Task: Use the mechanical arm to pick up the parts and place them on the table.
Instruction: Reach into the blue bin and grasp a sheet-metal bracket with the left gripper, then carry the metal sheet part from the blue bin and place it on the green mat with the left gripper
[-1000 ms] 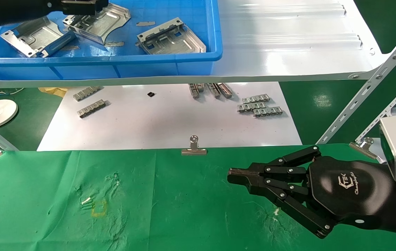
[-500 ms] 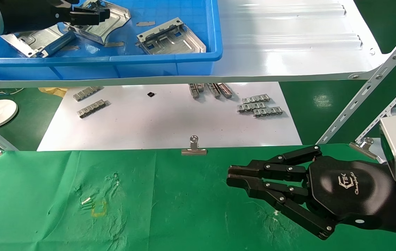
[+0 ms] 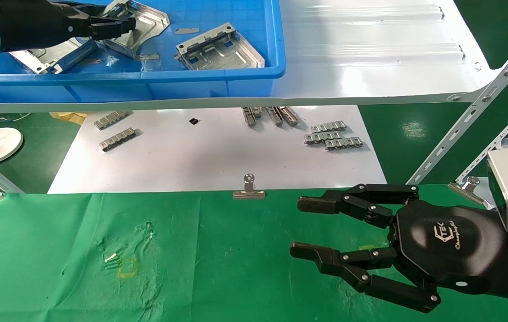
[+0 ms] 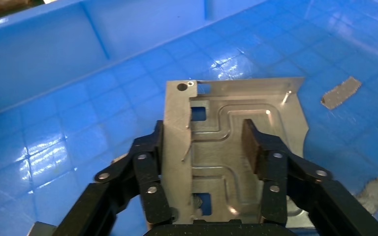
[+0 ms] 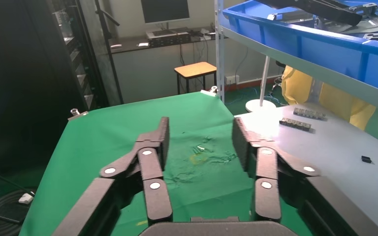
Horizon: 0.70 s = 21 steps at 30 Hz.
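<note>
— Item one? Silver stamped sheet-metal part [image 3: 135, 24] with embossed channels and square cutouts, near the middle of the bin, tilted up, between the still-open black jointed fingers of the left mechanical hand [image 3: 110, 24].

— Others? Two like plates: one [image 3: 220, 49] flat at the bin's right; one [image 3: 48, 53] far left, partly hidden.

— Destination? Wrinkled green cloth table [image 3: 213, 268], near side.
</note>
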Tool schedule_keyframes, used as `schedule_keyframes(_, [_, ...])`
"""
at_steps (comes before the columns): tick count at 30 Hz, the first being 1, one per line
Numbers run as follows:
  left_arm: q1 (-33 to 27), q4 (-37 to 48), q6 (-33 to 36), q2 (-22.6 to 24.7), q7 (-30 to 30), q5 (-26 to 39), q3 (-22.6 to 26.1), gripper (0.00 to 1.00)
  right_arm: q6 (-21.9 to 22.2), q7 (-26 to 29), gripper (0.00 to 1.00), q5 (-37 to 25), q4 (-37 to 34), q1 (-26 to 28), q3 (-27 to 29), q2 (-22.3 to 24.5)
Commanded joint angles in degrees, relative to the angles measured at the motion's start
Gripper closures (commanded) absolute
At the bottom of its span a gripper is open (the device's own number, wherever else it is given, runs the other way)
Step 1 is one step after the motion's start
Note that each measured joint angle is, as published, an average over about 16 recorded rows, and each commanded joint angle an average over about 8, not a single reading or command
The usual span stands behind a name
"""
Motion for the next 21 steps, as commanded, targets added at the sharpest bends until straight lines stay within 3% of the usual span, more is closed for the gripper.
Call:
schedule_keyframes(1, [-0.1,-0.1,0.2,-0.1,0.2,0.2,0.1,1.0,0.0,0.0,0.0,0.0,0.0,0.0,0.0,0.0])
schedule_keyframes(12, [-1.0,-0.2,5.8,-1.3,0.1,-0.1,-0.1,1.0,0.0,0.0,0.0,0.0,0.0,0.0,0.0,0.0])
schedule_keyframes(21, [-1.4,-2.9,14.6,-3.6,4.9,-4.8,-3.2,1.0,0.0,0.0,0.0,0.0,0.0,0.0,0.0,0.0])
